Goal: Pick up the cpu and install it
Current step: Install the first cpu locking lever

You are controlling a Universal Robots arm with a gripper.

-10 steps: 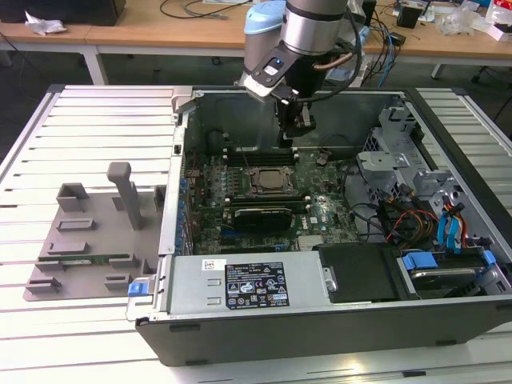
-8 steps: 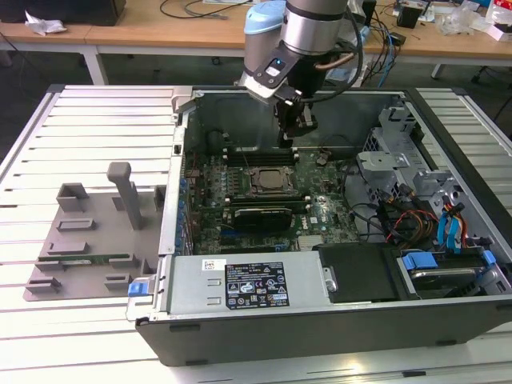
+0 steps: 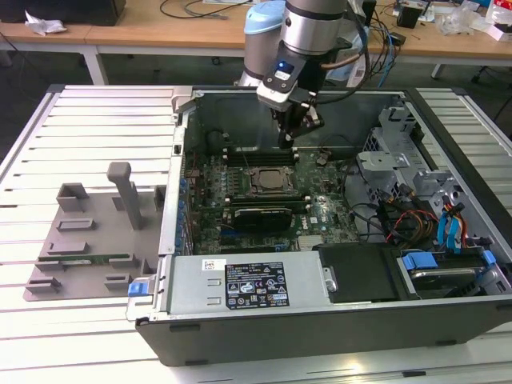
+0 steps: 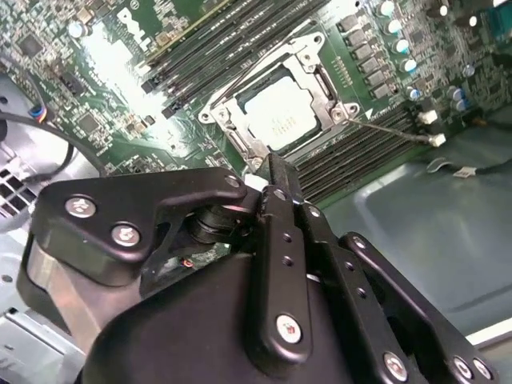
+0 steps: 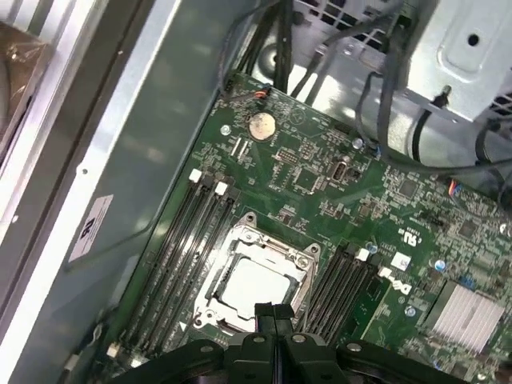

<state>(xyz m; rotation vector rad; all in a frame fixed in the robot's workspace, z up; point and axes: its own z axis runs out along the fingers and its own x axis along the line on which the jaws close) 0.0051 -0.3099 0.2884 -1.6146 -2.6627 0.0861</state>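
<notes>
One big open computer case takes up most of the exterior view, lying on a slatted white table with its side panel off. Left of it, in the lower left of the frame, sits a grey fixture tray with upright posts. Inside the case the green motherboard is laid out flat, with a silver power supply along the near edge.

Upper middle of the exterior view, the arm reaches down into the case, and the gripper hangs just above the board, a bit behind the socket frame. In both wrist views the two black fingers look pressed together, nothing between them, tips right at the edge of the socket.

So the cpu is already sitting in the socket, silvery plate facing up, framed by the metal bracket, with dark memory slots on either side. It also shows in the first wrist view.
</notes>
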